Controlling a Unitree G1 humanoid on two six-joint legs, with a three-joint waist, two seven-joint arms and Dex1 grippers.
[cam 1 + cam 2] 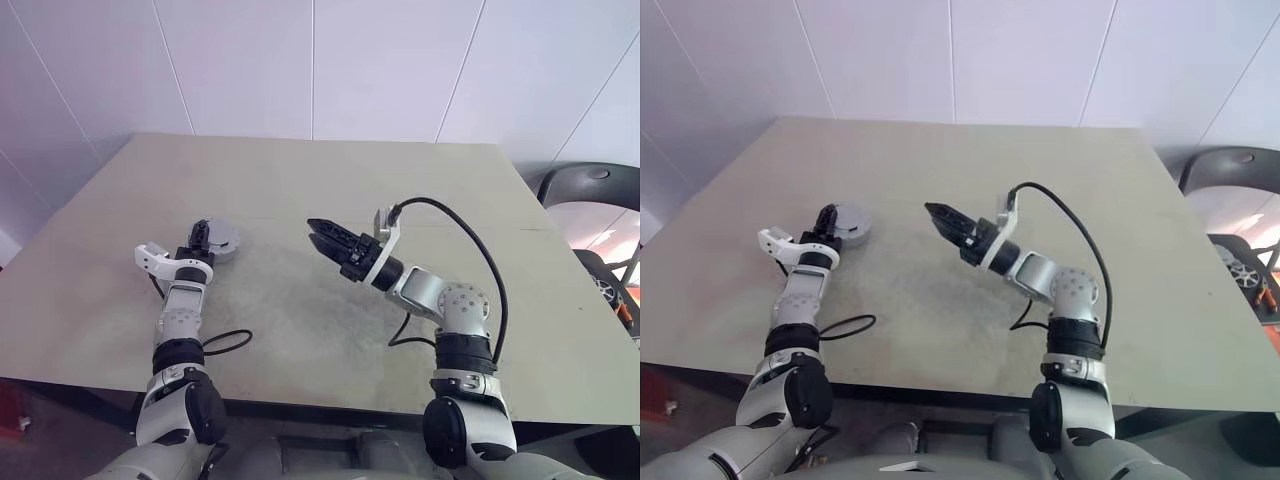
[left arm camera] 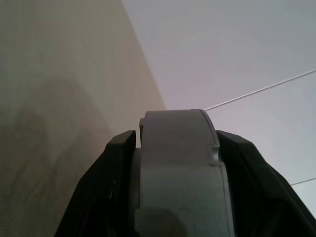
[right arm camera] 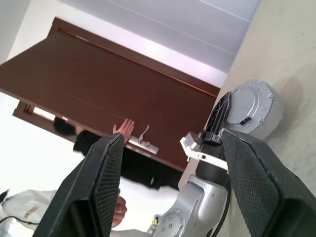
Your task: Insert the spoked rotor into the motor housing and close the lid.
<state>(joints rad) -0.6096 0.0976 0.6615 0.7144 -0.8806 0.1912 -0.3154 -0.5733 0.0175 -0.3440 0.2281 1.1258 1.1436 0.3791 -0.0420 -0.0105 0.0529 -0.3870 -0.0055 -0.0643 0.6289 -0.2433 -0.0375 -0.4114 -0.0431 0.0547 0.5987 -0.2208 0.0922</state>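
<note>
While the left tool clamps the top and bottom of the closed motor housing just above the bench, the right tool hovers nearby, jaws apart and empty. Judging by this, assembly looks finished; next comes letting go.

Bench surface mostly open: wide bare stretch across the far half and the middle, room to pass between the two arms.

Left side: motor housing held just above the bench, left end effector clamped across it, black fingers above and below. Closed grey top, lid seated. No way through there.

Right end effector hangs near centre, fingers parted, nothing between them, well apart from the housing; bare gap between the two.

Black cable loops: one on the near left bench, one arching above the right arm. Snag points. Right edge: dark chair off the bench.
</note>
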